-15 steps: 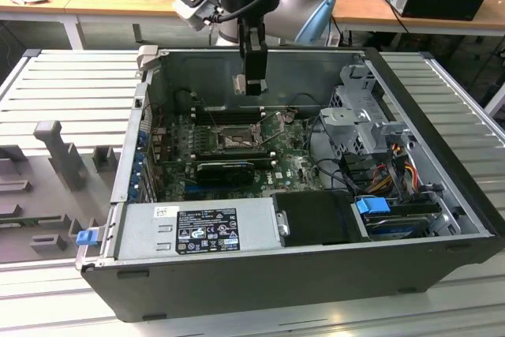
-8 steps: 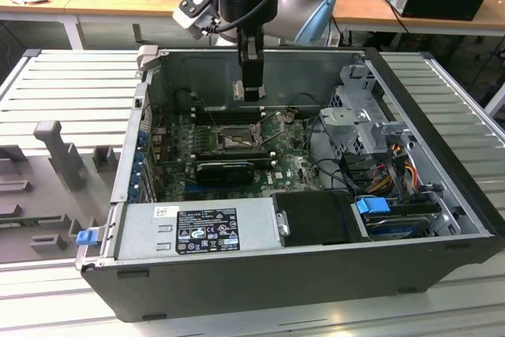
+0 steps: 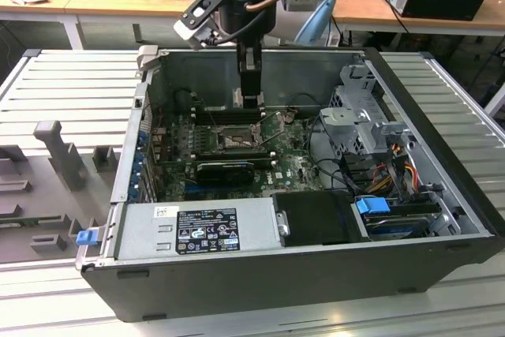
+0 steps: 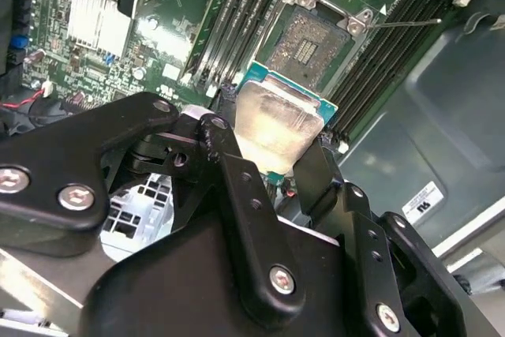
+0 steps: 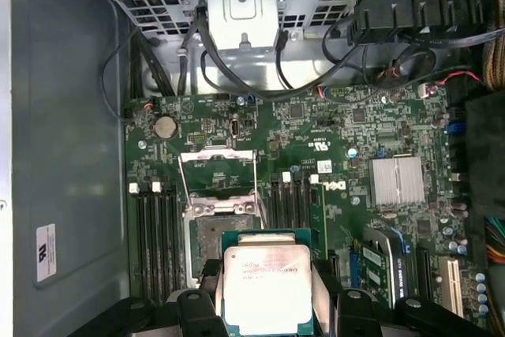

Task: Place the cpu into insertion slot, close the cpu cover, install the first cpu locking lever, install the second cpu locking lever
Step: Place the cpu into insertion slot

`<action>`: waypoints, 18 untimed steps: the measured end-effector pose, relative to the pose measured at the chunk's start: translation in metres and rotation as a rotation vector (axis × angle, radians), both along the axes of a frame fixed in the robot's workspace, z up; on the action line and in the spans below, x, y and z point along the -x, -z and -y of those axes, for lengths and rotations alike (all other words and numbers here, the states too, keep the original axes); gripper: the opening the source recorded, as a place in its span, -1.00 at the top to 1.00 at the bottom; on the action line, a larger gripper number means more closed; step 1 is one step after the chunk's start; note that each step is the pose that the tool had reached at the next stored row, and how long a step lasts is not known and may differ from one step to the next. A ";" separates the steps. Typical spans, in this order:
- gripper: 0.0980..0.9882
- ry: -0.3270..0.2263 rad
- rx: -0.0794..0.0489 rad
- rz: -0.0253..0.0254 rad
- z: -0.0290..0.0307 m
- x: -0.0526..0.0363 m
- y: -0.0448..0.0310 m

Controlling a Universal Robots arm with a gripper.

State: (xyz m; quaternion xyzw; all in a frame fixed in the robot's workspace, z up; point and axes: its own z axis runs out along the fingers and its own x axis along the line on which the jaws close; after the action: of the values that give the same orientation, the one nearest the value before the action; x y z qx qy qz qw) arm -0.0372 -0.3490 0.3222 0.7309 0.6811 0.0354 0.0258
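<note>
Grip on the cpu [image 5: 268,286] by two opposite edges, tool [image 3: 251,102] narrowed to chip width, top face left clear, probably so the chip can go down square. Hangs low over the green board inside the open computer case [image 3: 276,274], just short of the insertion slot [image 5: 215,236], not yet centred over it. Socket bare, contacts exposed. Beyond it the cpu cover [image 5: 218,171], hinged up and back, leaving the way in free. One thin locking lever [image 4: 410,22] swung out, clamping nothing. Case set on the slatted worktop [image 3: 63,76].
</note>
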 end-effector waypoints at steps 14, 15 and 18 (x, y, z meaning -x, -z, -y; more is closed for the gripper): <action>0.02 -0.025 -0.001 -0.0031 -0.0041 0.0001 0.0283; 0.02 -0.026 -0.001 -0.0034 -0.0045 0.0001 0.0296; 0.02 -0.029 -0.003 -0.0063 -0.0060 -0.0002 0.0324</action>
State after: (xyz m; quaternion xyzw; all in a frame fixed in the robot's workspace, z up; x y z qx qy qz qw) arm -0.0370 -0.3430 0.2898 0.7211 0.6917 0.0344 0.0223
